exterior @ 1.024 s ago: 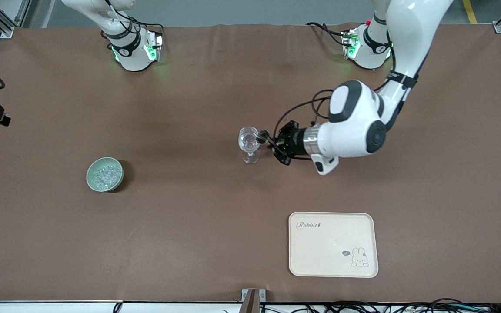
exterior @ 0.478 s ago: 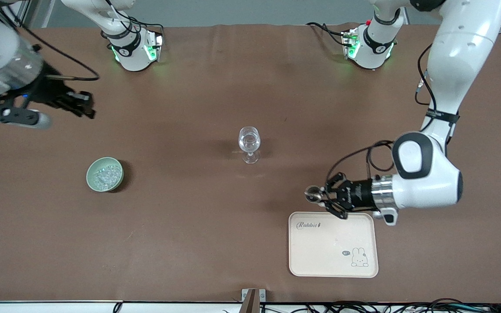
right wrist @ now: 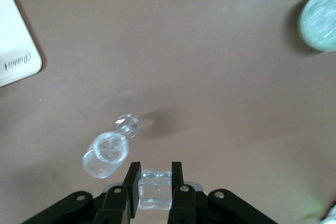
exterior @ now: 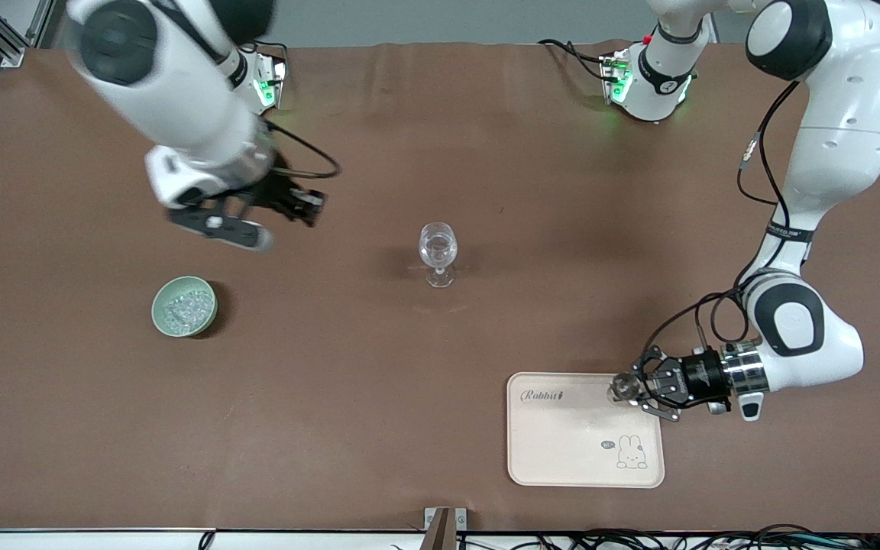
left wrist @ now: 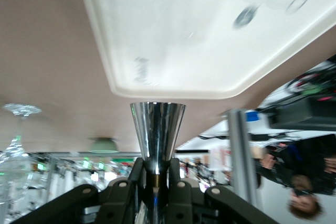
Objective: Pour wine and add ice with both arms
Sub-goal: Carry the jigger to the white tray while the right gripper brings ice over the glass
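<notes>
Landmark: a clear stemmed wine glass (exterior: 438, 253) stands upright near the middle of the table (exterior: 425, 137); every place below is given against it.

Table: a wide brown mat covers it, plain and slightly creased along the edge by the arm bases.

Room: grey floor shows past the bases' edge of the table; metal frame posts stand at its corners, and cables run along the edge nearest the front camera.

Ice in bowl: small clear chunks of ice (exterior: 182, 308) fill a pale green bowl (exterior: 163, 295), which sits well apart from the glass toward the right arm's end of the table and a little nearer the front camera.

Tray: a cream tray (exterior: 562, 451) with a rabbit drawing lies nearer the front camera than the glass, toward the left arm's end.

Right gripper: the right gripper (exterior: 296, 205) is in the air over bare mat between the right arm's base and the glass; in the right wrist view its fingers (right wrist: 132, 182) clamp a clear ice cube (right wrist: 154, 188), with the glass seen below.

Left gripper: the left gripper (exterior: 635, 388) is low over the tray's edge that lies toward the arm bases, its fingers closed on the narrow waist of a shiny metal measuring cup (left wrist: 157, 136), whose mouth points toward the tray.

Left arm: it bends down from its base at the table's edge, elbow high.
</notes>
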Tool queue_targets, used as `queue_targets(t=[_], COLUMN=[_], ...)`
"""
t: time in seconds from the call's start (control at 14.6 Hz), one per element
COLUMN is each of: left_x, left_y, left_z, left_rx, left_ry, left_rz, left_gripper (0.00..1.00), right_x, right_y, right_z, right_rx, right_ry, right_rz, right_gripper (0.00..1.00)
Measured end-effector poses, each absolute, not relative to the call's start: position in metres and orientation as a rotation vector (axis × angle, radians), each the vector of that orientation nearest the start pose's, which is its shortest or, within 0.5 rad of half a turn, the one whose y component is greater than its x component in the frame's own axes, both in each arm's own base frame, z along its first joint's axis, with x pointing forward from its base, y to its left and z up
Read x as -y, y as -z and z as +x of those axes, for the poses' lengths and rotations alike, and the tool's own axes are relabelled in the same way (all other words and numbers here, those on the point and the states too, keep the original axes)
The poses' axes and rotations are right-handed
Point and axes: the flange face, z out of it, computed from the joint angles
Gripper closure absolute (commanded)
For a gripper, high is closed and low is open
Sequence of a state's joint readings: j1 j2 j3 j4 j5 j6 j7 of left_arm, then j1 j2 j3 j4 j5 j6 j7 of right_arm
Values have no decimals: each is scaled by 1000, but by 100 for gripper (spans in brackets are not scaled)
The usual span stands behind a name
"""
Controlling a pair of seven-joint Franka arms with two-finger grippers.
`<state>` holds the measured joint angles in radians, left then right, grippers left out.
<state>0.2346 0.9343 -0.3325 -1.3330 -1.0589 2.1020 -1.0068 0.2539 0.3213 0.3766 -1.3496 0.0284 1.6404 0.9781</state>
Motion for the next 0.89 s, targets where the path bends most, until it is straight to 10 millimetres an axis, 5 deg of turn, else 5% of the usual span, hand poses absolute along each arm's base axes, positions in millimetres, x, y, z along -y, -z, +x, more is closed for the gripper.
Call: queue_targets(t=[0.2,0.41,0.68,0.75,0.82,0.89], left_x=[31,37,40,39,39,39], left_y=[-171,-139,-108,-105,-105,-105], left_z=[751,753,746,745,746,746], left_rx=[-1577,-1587,-1603,-1605,-1605,-1605], left_ry=[826,780,784,789,790,791], left_rz=[1225,1117,1111,1100,1093,1091], left_gripper=[99,99,97,92,75,45], right_x=[-429,-472,-485,-487,-490,-492], right_y=[-510,-465,-434,-426,-419,-412], right_z=[522,507,509,510,510,510], right_rx=[-606,-637,-627,-622,-615,-609], right_ry=[-183,-185,-199,-197,-192,-192], right_rz=[-2971,-2994,-2999,-3004,-3014,-3022], right_gripper=[99,99,98,98,97,97])
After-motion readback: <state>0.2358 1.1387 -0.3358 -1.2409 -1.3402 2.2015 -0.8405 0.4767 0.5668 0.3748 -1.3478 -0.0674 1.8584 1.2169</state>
